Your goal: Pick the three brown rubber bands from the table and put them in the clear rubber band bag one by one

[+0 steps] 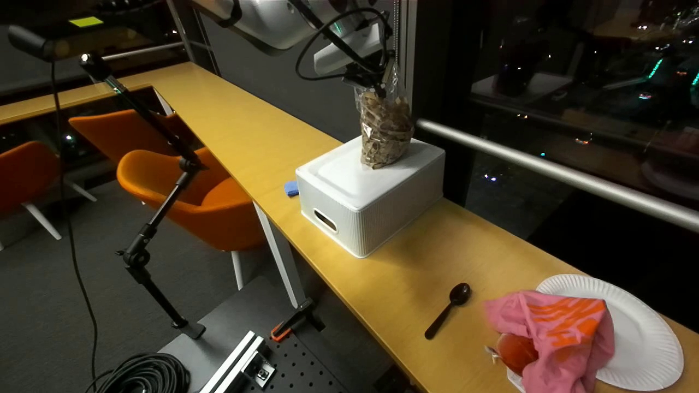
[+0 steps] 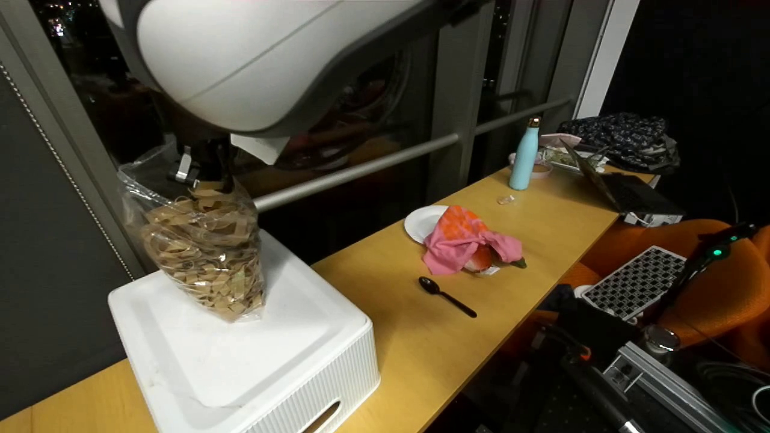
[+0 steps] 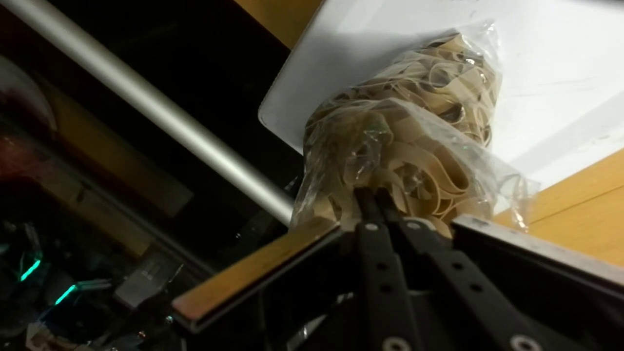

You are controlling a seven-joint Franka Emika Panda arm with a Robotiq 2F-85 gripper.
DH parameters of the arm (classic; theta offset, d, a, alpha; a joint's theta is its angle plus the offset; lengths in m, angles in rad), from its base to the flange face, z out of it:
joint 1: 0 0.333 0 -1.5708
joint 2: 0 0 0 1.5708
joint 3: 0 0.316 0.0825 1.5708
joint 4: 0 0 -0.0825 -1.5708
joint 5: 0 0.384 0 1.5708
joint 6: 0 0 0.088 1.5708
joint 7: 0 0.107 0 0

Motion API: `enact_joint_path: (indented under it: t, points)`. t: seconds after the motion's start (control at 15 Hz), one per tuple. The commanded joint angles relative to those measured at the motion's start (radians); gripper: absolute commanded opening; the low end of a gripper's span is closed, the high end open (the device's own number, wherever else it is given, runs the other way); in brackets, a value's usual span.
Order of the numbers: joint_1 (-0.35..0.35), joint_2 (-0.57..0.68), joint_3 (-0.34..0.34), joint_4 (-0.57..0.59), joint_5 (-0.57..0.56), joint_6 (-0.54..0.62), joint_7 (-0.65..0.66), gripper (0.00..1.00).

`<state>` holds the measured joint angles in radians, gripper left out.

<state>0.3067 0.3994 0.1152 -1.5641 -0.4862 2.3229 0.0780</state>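
Observation:
The clear rubber band bag (image 1: 385, 131) is full of tan-brown bands and stands on the white box, its mouth open upward. It also shows in an exterior view (image 2: 207, 258) and in the wrist view (image 3: 399, 129). My gripper (image 3: 374, 192) points down into the bag's mouth, fingertips at the wide bands (image 3: 441, 168) inside. The fingers are almost together; I cannot see anything pinched between them. In both exterior views the gripper (image 1: 378, 90) (image 2: 207, 174) is partly behind the clear plastic. No loose brown rubber bands show on the table (image 1: 377, 289); they are out of view or hidden.
The white box (image 1: 377, 224) stands on the table by the window rail (image 1: 546, 166). A black spoon (image 1: 449, 309), a pink cloth (image 1: 592, 355) and a white plate (image 1: 644, 338) lie farther along. A blue bottle (image 2: 525, 157) and a laptop (image 2: 625, 186) stand beyond.

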Motion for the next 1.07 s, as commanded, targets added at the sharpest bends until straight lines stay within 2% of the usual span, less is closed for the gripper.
enact_joint_path:
  t: [0.0, 0.67, 1.0]
  points:
    - [0.019, 0.020, -0.019, 0.025, -0.029, 0.023, -0.002, 0.27]
    - [0.025, -0.003, -0.036, 0.031, -0.075, 0.026, 0.012, 0.98]
    - [0.027, -0.030, -0.043, 0.028, -0.077, -0.004, 0.027, 1.00]
